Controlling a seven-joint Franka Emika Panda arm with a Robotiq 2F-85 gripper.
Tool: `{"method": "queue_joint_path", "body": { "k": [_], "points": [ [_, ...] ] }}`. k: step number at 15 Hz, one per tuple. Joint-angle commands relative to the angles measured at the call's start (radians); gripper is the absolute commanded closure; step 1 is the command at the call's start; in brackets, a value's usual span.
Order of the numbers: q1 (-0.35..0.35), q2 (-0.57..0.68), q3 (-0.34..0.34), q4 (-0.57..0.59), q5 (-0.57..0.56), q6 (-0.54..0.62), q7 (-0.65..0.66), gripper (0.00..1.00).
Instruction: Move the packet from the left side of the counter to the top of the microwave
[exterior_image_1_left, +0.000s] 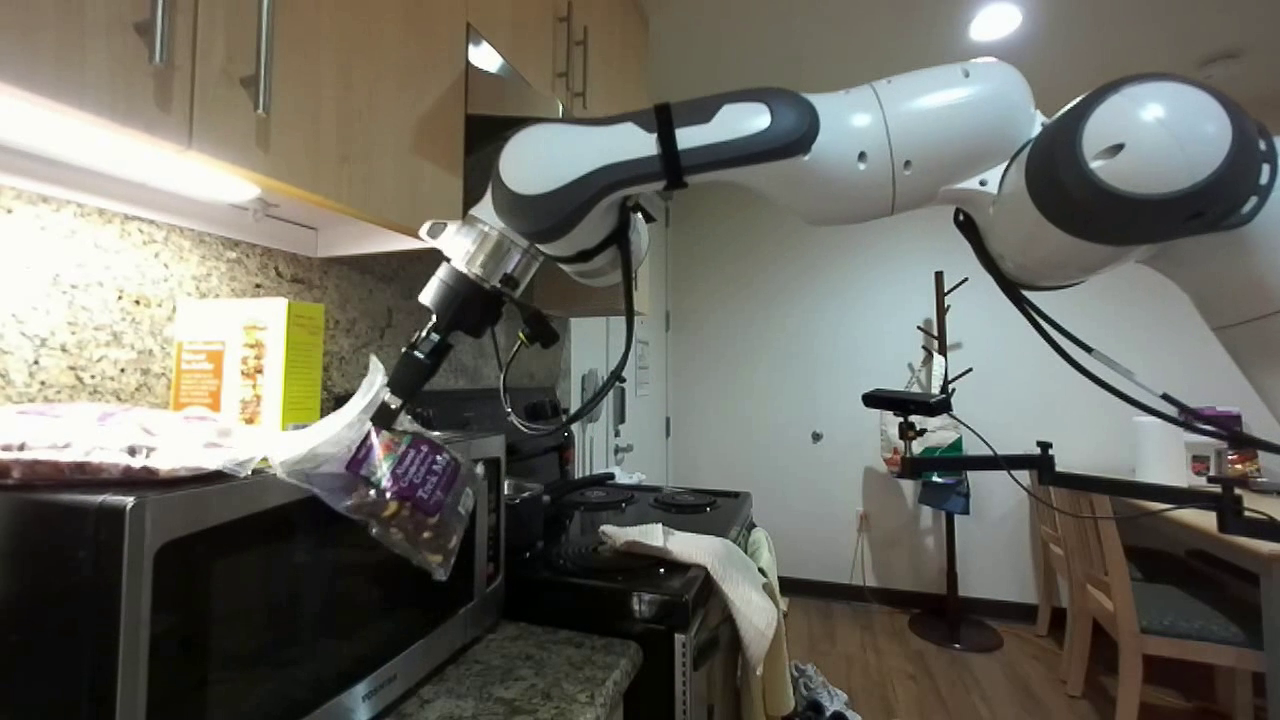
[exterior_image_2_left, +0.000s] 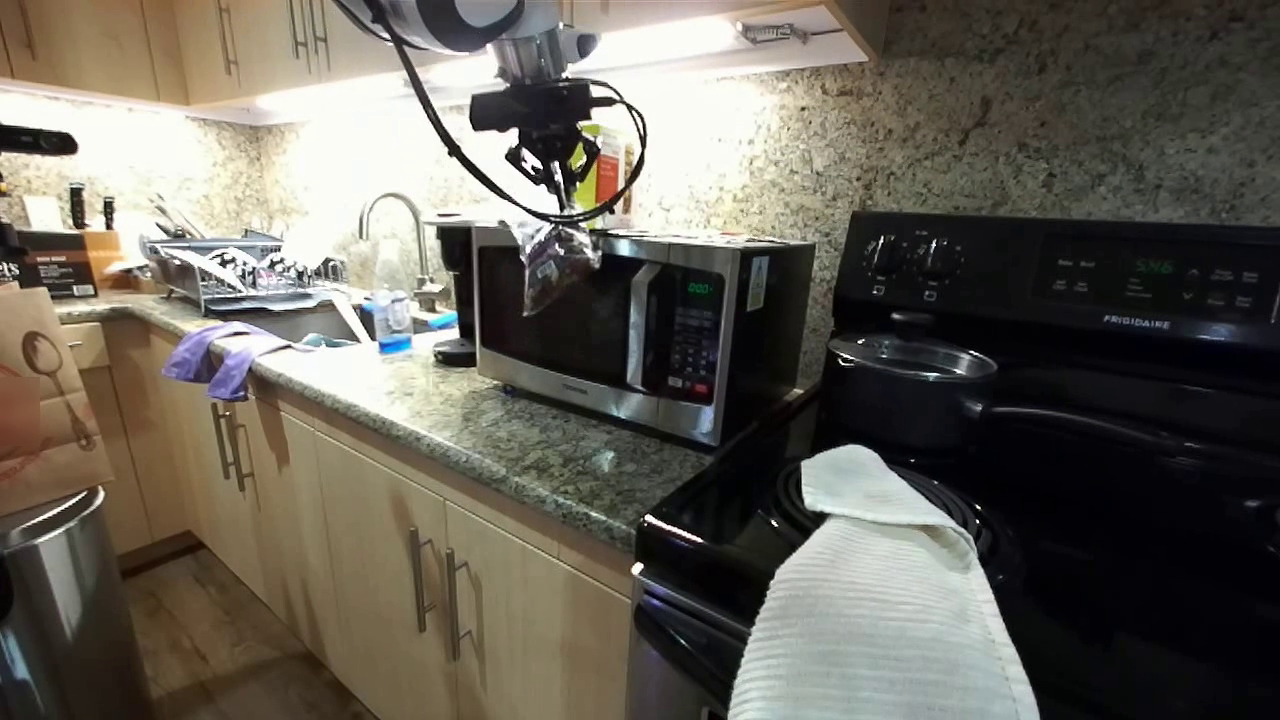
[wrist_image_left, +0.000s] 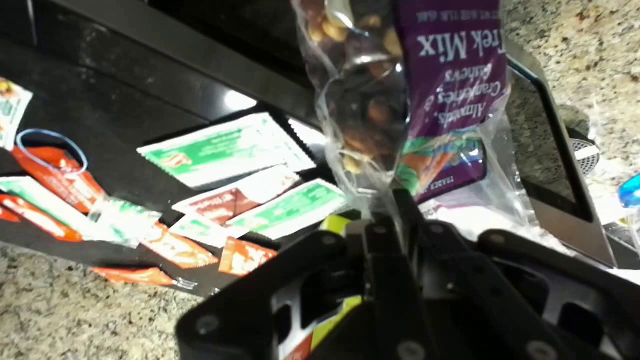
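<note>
The packet, a clear trail mix bag with a purple label, hangs from my gripper in both exterior views (exterior_image_1_left: 415, 485) (exterior_image_2_left: 553, 268) and the wrist view (wrist_image_left: 450, 75). My gripper (exterior_image_1_left: 388, 408) is shut on the bag's clear upper part; its fingers pinch the plastic in the wrist view (wrist_image_left: 384, 207). The microwave (exterior_image_1_left: 300, 600) stands on the speckled counter (exterior_image_1_left: 530, 670); both also show in an exterior view, the microwave (exterior_image_2_left: 580, 330) and the counter (exterior_image_2_left: 480, 420). The packet hangs in front of the microwave's upper front edge, with its lower part below the top's level.
Another bag (exterior_image_1_left: 130, 440) lies on the microwave's top, near a tall yellow box (exterior_image_1_left: 250, 360). Several small green and orange sachets (wrist_image_left: 225, 150) lie on the top. Cabinets (exterior_image_1_left: 330, 120) hang above. The stove (exterior_image_1_left: 620, 560) with a pot (exterior_image_2_left: 905, 390) stands beside the microwave.
</note>
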Motion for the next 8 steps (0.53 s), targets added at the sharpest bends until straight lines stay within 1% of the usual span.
{"method": "queue_joint_path", "body": {
  "k": [1, 3, 5, 8],
  "points": [
    [0.010, -0.027, -0.010, 0.057, -0.022, 0.034, 0.016, 0.92],
    [0.017, -0.013, -0.024, 0.108, -0.041, 0.099, 0.036, 0.92],
    [0.032, 0.004, -0.050, 0.162, -0.084, 0.151, 0.050, 0.92],
    [0.061, 0.032, -0.114, 0.232, -0.175, 0.224, 0.115, 0.92]
  ]
}}
